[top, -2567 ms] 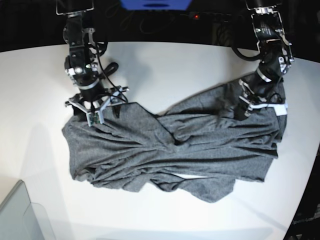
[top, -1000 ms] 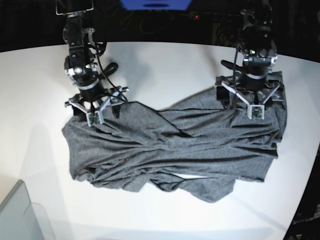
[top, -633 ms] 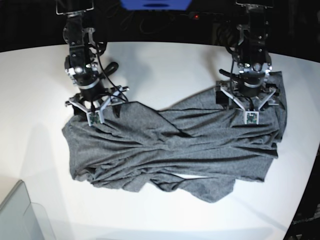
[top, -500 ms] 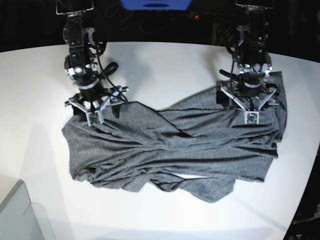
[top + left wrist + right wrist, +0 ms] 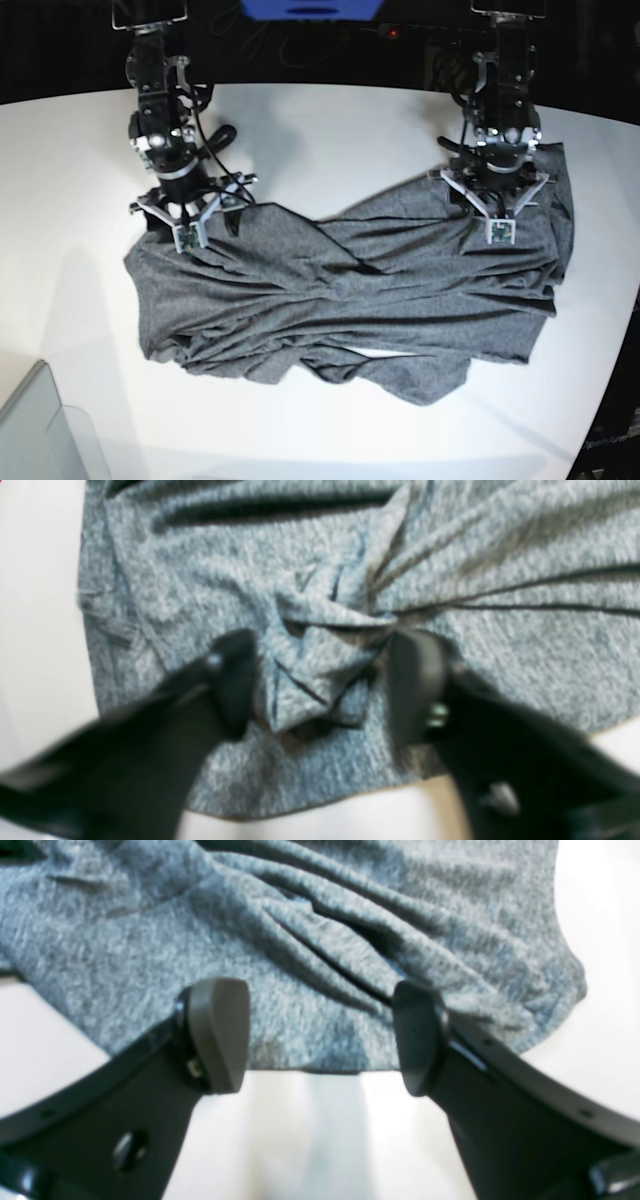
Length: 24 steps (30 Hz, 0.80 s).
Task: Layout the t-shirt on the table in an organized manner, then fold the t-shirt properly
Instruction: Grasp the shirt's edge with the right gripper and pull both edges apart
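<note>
Left gripper (image 5: 320, 680) half-closed around a bunched fold of soft, limp t-shirt (image 5: 350, 290); right gripper (image 5: 320, 1035) spread wide, empty, at nine o'clock hem.

Base view: high above, looking down on the whole table (image 5: 320, 130) and both arms. Wrist views: very close, aimed down past fingertips onto the t-shirt (image 5: 350, 290) edge (blurred). Shared: cloth bunched near the left gripper (image 5: 320, 680); flatter hem at the right gripper (image 5: 320, 1035).
</note>
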{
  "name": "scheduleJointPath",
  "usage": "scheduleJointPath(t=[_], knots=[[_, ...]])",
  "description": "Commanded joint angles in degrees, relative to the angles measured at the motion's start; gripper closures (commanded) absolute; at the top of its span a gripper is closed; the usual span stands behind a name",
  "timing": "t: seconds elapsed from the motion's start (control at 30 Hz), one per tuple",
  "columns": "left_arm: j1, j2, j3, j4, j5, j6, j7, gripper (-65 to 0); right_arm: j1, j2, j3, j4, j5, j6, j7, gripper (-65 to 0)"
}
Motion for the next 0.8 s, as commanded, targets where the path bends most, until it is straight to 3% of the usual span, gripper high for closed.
scheduleJointPath(t=[0.0, 0.27, 0.37, 0.63, 0.77], knots=[[-0.7, -0.1, -0.1, 1.4, 0.2, 0.1, -1.1, -30.6, 0.7, 0.1, 0.2, 0.9, 0.2, 0.0, 1.5, -45.1], [-1.8, -0.4, -0.1, 1.1, 0.2, 0.1, -1.1, -14.5, 0.7, 0.1, 0.2, 0.9, 0.1, 0.0, 1.5, -45.1], [-1.7, -0.1, -0.3, 2.1, 0.2, 0.3, -1.1, 0.0, 0.7, 0.1, 0.2, 0.9, 0.1, 0.0, 1.5, -45.1], [-1.9, 4.1, -11.8, 7.9, 0.2, -0.2, -0.7, -0.1, 0.7, 0.1, 0.2, 0.9, 0.1, 0.0, 1.5, -45.1], [-3.9, 4.2, -15.0, 8.2, 0.2, -0.2, -0.6, -0.4, 0.7, 0.1, 0.2, 0.9, 0.1, 0.0, 1.5, -45.1]])
